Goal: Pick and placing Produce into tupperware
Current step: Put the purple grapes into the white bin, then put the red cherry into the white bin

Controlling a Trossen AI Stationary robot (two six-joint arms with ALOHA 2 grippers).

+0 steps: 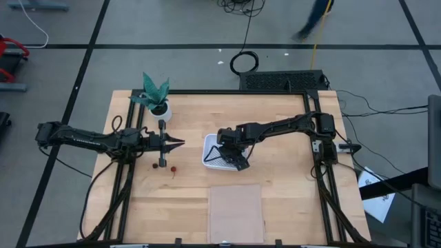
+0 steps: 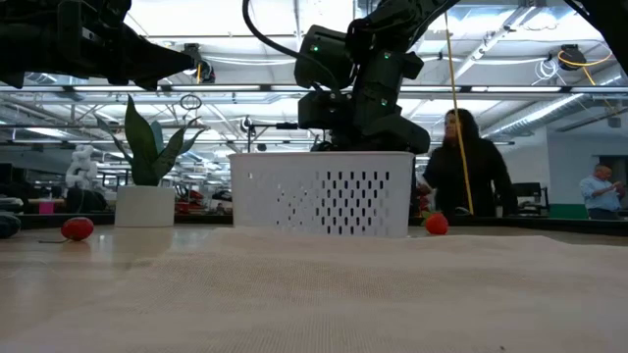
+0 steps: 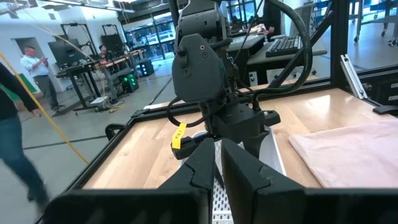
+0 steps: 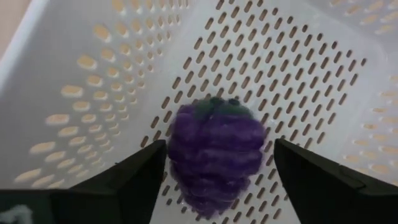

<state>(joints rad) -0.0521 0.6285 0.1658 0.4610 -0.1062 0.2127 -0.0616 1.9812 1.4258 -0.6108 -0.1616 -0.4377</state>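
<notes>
Hanging right over the white tupperware [image 1: 215,155] near the middle of the worktop [image 1: 289,207], the right claw [image 4: 214,171] with fingers spread wide apart. Lying between those fingers on the perforated floor of the tub, the purple grape cluster [image 4: 214,155], touched by neither finger as far as can be told, so looking like a drop just made rather than a grip. Waiting out on the bare wood to the left of the tub, two small red pieces [image 1: 173,167] and [image 1: 153,165], apparently next in line. Hovering well above the level of those pieces, the left claw [image 1: 180,143], tip pointing toward the tub, fingers seeming nearly together with only a thin gap in the wrist view, and holding nothing visible. Standing off at the back, a potted plant [image 1: 156,96], clear of the action. Lying flat at the front edge, a pale pink cloth [image 1: 236,210].
</notes>
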